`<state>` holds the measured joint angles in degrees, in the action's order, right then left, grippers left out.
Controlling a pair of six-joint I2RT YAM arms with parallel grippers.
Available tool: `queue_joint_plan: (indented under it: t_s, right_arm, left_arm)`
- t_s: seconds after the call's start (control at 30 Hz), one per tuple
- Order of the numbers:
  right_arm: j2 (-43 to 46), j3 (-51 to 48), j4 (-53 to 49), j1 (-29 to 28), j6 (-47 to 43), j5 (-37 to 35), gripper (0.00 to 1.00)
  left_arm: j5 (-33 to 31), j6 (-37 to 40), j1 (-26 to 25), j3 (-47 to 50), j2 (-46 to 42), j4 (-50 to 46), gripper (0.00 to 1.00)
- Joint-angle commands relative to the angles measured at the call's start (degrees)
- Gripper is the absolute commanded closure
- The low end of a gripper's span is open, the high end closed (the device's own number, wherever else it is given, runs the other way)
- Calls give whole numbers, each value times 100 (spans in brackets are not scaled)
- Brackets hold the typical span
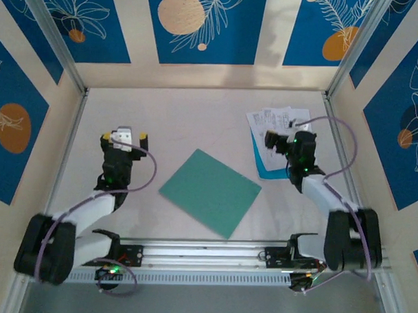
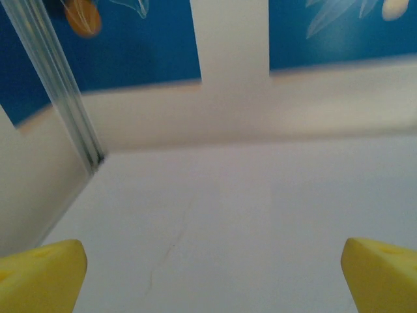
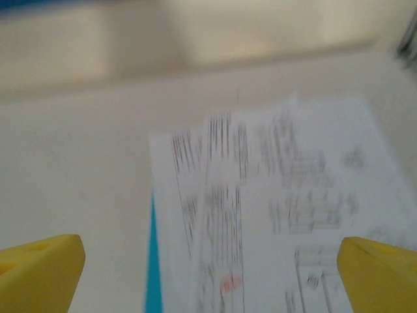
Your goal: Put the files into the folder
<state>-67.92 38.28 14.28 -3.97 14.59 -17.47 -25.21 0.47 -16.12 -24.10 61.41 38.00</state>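
the left arm [image 1: 90,211] reached forward from its base at the near edge, elbow folded low. its left gripper [image 1: 124,136] pointed away, yellow fingertips [image 2: 40,275] spread wide with nothing between them. the right arm [image 1: 328,195] stretched forward likewise, its right gripper [image 1: 289,136] tilted downward, jaws wide apart and empty.

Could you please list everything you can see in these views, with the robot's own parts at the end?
folder: one, teal-green, lying flat and askew at the table's centre.
files: a few sheets, white with black print, far right of the table.
blue sheet: one, bright blue, under the white sheets, its near edge showing.
table: one, pale beige.
wall panels: several, blue with leaf and orange-disc print, around the table.
left gripper: one, yellow fingertips, open, over bare table on the left.
right gripper: one, yellow fingertips, open, above the files.
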Motion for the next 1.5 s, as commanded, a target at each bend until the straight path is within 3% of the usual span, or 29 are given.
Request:
queue_joint_plan:
  t_s: [0.0, 0.03, 0.07, 0.1, 0.17, 0.2, 0.23, 0.3, 0.37, 0.47, 0.67, 0.77, 0.87, 0.97, 1.47]
  right_arm:
    - [828, 995, -2593, 249, 2281, -426, 1]
    - [944, 1280, -3368, 393, 3124, -243, 1]
    - [1045, 1448, -4244, 539, 4049, 17, 1]
    - [1124, 1418, -4303, 774, 4221, 663, 0]
    - [1205, 1547, -4163, 1010, 3750, 2150, 8]
    - [1202, 1845, -4686, 801, 3643, 2172, 11]
    - [1183, 2125, -5243, 538, 3562, 1880, 13]
    - [1170, 2542, -6156, -390, 3315, 1145, 20]
    - [1122, 2715, -6785, -1185, 3261, 633, 20]
    - [914, 2706, -7462, -2026, 3260, 603, 20]
    - [570, 2095, -7534, -3354, 3450, 715, 26]
    - [446, 1849, -7291, -3681, 3580, 662, 26]
    - [303, 1812, -7249, -3877, 3707, 529, 26]
    - [292, 1799, -7238, -3977, 3741, 455, 26]
    - [756, 1454, -7241, -4090, 4079, 362, 27]
  left_arm:
    - [-538, -1957, -142, -1628, -614, -3841, 0]
    - [-7, -2616, -104, -2285, -679, -5076, 0]
    - [337, -3208, -81, -2549, -693, -5583, 0]
    - [1249, -3559, 34, -2530, -699, -5500, 0]
    - [2509, -4316, 80, -2685, -520, -5659, 0]
    - [2763, -4735, -172, -2823, -351, -6019, 0]
    - [2610, -5030, -569, -2993, -205, -6577, 0]
    - [1545, -5880, -1884, -3399, 82, -8150, 0]
    - [906, -6729, -3069, -3250, 90, -8530, 0]
    - [581, -8118, -4467, -2485, 26, -8005, 0]
    - [333, -9369, -5859, -2265, 901, -7388, 2]
    - [549, -9666, -5983, -2035, 1287, -6698, 7]
    - [656, -9942, -5992, -1537, 1510, -5526, 20]
    - [567, -10127, -5966, -1394, 1742, -5023, 28]
    - [632, -9800, -5543, -1928, 2923, -5100, 41]
